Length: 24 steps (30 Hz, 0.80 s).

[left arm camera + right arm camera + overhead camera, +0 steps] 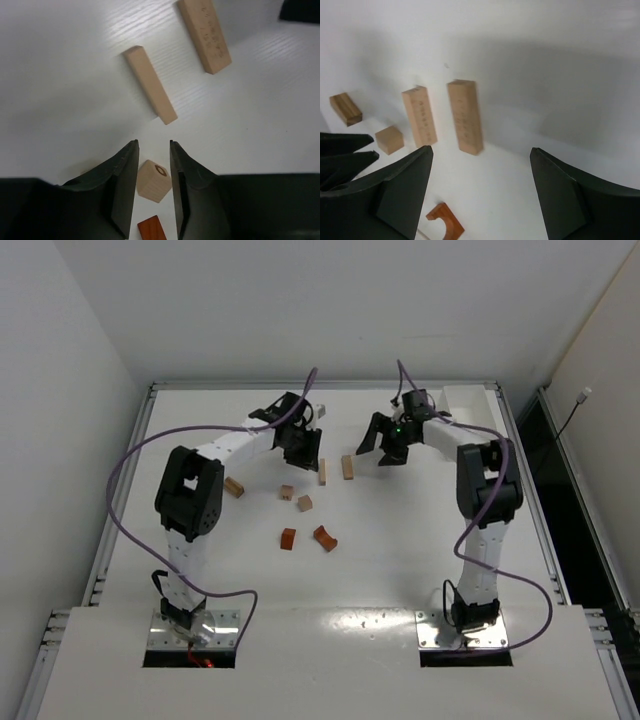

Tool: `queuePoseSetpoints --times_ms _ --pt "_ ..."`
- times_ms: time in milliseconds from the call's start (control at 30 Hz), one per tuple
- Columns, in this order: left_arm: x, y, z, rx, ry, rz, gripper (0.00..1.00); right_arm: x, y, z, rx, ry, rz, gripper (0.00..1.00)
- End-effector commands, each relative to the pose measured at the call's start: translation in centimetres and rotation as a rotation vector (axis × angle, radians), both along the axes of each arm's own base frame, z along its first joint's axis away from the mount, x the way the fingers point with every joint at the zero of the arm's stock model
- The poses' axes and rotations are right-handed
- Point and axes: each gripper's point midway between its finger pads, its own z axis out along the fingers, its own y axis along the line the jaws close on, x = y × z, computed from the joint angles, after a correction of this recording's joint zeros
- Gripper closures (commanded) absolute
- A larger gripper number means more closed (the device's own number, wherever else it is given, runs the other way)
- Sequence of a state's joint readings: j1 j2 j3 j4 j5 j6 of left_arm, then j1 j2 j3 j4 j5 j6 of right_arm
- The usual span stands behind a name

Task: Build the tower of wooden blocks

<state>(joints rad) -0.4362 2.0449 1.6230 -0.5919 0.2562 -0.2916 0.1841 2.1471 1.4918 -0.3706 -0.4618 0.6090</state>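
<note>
Several small wood blocks lie loose on the white table (400,570): two pale bars (322,472) (347,467), a tan block (234,487), two small cubes (287,492) (304,503), a reddish block (288,538) and a reddish arch (324,538). My left gripper (303,452) hovers just behind the cubes with its jaws a narrow gap apart and nothing gripped. In the left wrist view, between its fingertips (153,144), a pale cube (155,181) and a reddish block (151,230) show on the table. My right gripper (383,448) (480,160) is wide open and empty beside the right bar (465,116).
A raised rim runs round the table (150,390). A white rectangular tray (462,398) sits at the back right corner. Purple cables loop from both arms.
</note>
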Motion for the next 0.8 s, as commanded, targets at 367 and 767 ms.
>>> queuePoseSetpoints --times_ms 367,767 --pt "2.7 -0.9 0.0 0.257 -0.152 0.137 0.57 1.0 -9.9 8.9 -0.049 -0.215 -0.202 0.24" --pt "2.3 -3.9 -1.5 0.251 -0.135 0.111 0.57 0.1 -12.2 8.3 -0.024 -0.203 -0.242 0.24"
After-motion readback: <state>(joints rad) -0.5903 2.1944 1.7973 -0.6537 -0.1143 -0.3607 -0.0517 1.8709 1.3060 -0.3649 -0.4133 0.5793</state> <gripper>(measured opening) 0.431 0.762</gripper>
